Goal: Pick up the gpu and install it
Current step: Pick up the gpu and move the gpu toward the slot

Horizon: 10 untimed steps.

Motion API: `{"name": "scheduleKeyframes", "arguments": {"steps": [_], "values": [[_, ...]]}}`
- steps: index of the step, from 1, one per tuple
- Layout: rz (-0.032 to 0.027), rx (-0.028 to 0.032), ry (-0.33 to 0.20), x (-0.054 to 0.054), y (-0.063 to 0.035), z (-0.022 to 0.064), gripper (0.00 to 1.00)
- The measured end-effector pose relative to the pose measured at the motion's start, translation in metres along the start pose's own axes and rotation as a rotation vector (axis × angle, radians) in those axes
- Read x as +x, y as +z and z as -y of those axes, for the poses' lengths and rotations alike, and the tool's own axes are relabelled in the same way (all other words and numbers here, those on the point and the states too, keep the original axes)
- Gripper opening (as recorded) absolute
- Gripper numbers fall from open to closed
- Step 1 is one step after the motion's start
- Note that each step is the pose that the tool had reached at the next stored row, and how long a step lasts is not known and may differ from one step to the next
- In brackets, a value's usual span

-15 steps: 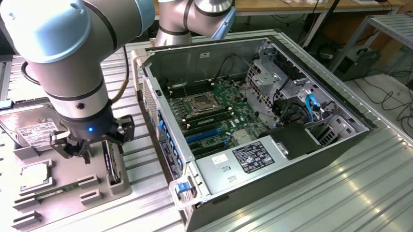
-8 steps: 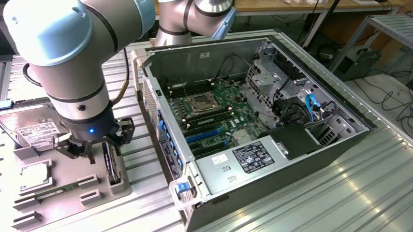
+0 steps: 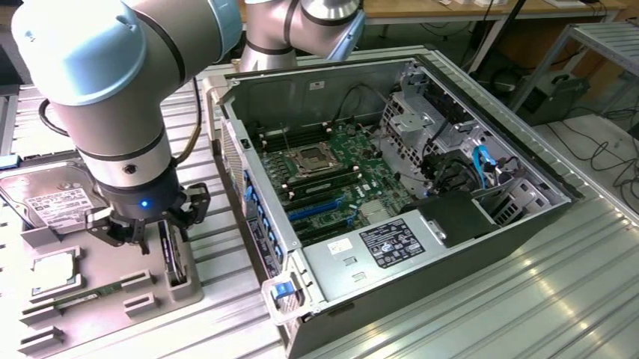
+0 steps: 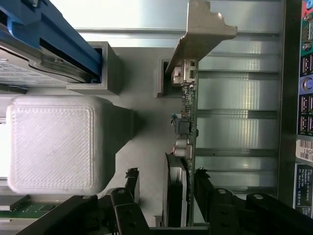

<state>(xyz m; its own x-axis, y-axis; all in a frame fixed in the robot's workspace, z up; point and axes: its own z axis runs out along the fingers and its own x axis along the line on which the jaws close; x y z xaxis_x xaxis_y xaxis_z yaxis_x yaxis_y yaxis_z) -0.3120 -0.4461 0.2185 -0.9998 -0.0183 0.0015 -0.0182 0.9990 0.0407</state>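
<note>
Parts tray (image 3: 164, 314) sits on the exterior view's left of the open PC case (image 3: 299, 97). The gpu (image 3: 176, 262) stands on edge in a tray slot, with the hard drive (image 3: 50, 198) further left. The gripper (image 3: 150, 235) straddles the gpu, with its fingers apart.

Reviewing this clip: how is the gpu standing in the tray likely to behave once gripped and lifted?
The gpu looks like a thin rigid board, so it should probably lift stiff, not floppy. Standing on edge in the gray tray, it might tip under a sideways push. The metal bracket at one end likely makes it end-heavy in the hand.
</note>
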Motion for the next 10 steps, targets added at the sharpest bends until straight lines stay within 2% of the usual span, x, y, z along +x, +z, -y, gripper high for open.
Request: {"name": "scheduleKeyframes", "arguments": {"steps": [3,4,5,6,10], "values": [[0.0028,-0.0002,0.000,-0.0002,0.0009,0.0000,0.56],[0.0029,-0.0002,0.000,-0.0002,0.0012,0.0000,0.49],[0.0028,0.0000,0.000,-0.0002,0.0013,0.0001,0.49],[0.0027,0.0000,0.000,-0.0002,0.0014,0.0001,0.42],[0.0029,-0.0006,0.000,-0.0017,0.0016,0.0010,0.42]]}}
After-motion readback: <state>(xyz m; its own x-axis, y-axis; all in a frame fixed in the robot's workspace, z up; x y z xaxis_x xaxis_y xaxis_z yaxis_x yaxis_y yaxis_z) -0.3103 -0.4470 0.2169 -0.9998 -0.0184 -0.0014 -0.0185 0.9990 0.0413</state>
